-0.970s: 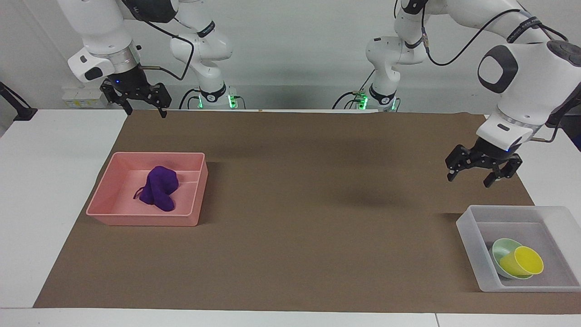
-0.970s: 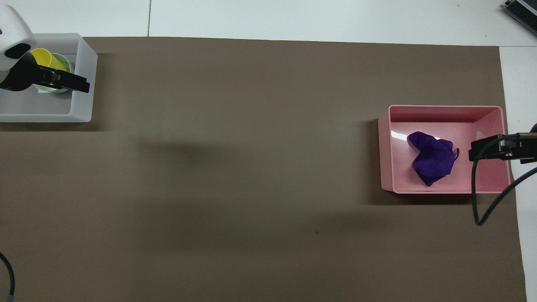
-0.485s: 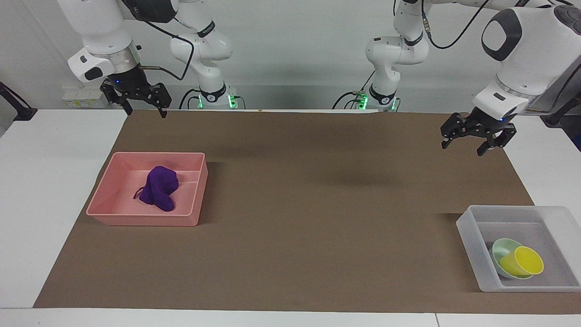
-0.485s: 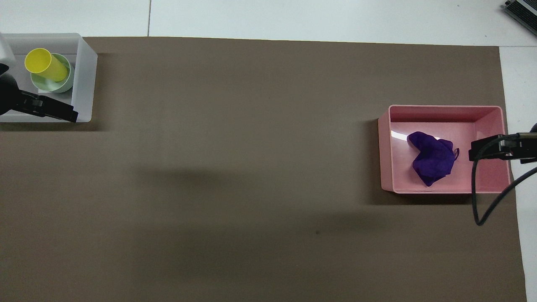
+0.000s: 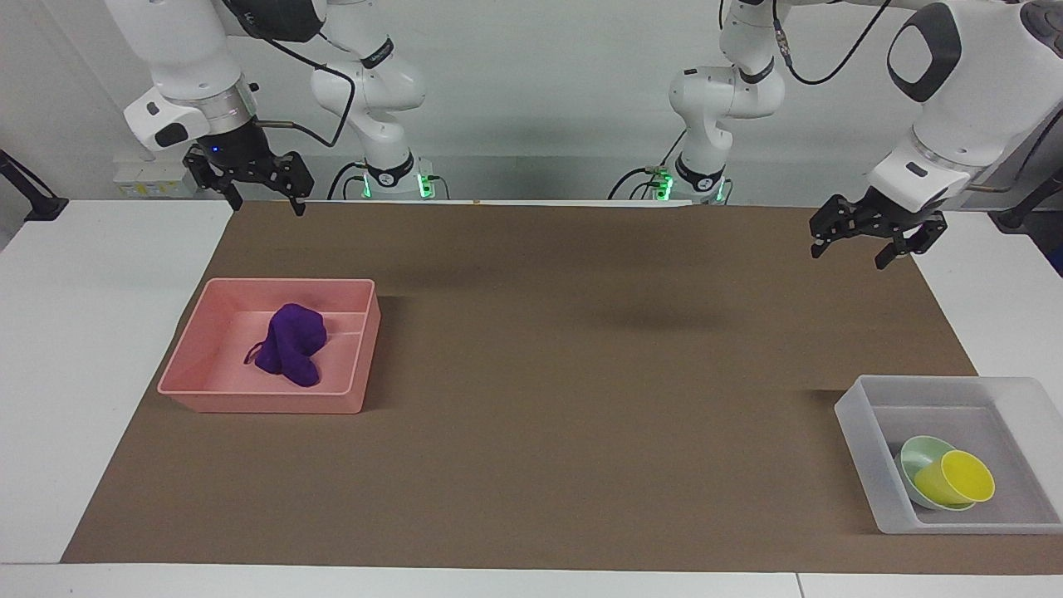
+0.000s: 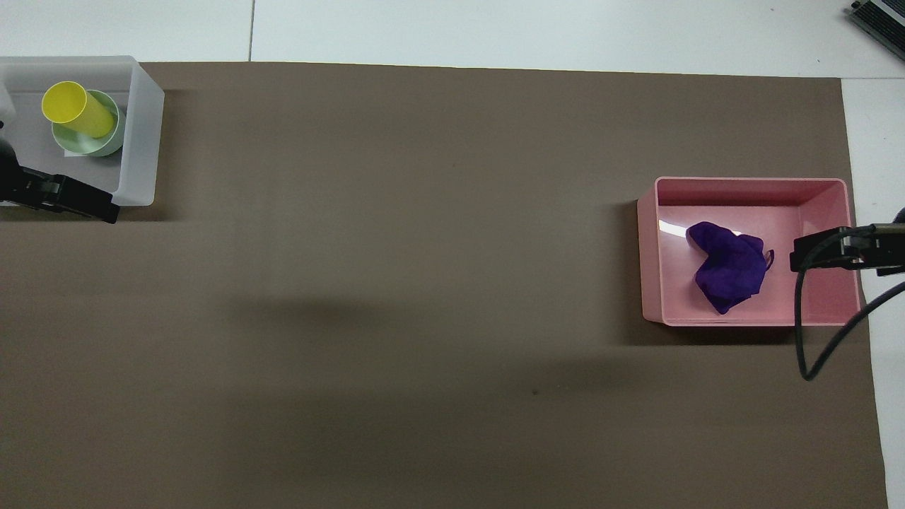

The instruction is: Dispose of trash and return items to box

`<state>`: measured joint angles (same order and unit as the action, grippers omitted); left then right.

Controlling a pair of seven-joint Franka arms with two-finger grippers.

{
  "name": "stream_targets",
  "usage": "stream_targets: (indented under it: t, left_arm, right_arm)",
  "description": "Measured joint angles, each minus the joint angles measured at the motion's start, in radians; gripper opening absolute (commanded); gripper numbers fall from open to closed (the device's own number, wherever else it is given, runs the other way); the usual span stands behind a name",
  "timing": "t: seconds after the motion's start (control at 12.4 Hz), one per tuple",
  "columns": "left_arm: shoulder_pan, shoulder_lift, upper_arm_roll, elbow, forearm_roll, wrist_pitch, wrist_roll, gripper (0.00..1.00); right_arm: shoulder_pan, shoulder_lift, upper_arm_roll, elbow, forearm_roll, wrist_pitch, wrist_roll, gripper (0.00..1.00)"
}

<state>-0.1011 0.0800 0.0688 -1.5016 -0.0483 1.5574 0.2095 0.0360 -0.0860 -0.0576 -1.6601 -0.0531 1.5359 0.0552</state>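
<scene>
The purple rag [image 5: 291,345] lies in the pink tray [image 5: 266,404]; both show from above, rag [image 6: 728,267] and tray [image 6: 749,189]. The yellow cup [image 5: 959,480] lies tilted in the mint-green bowl [image 5: 916,455], inside the translucent box [image 5: 859,448] at the left arm's end. From above I see the cup [image 6: 74,109], bowl [image 6: 109,141] and box [image 6: 141,141]. My left gripper [image 5: 849,253] is open and empty, raised over the mat. It shows from above [image 6: 63,201] at the box's near wall. My right gripper [image 5: 267,205] is open and empty, raised over the pink tray.
A brown mat [image 5: 581,374] covers the middle of the white table [image 5: 91,332]. The pink tray stands toward the right arm's end. A black cable [image 6: 802,339] hangs from the right gripper [image 6: 834,251] over the tray's near corner.
My left gripper has risen and drawn back from over the box toward the robots, open and empty throughout. The right arm has not moved. Cup, bowl and rag stay put.
</scene>
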Motion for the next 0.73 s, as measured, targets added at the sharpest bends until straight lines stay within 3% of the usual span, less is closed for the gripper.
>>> stream_targets:
  t: [0.73]
  left_arm:
    - [0.001,-0.060,0.001,-0.077,0.003,-0.006,-0.009,1.00]
  right_arm:
    - [0.000,-0.003,0.000,-0.002,0.000,0.000,0.000,1.00]
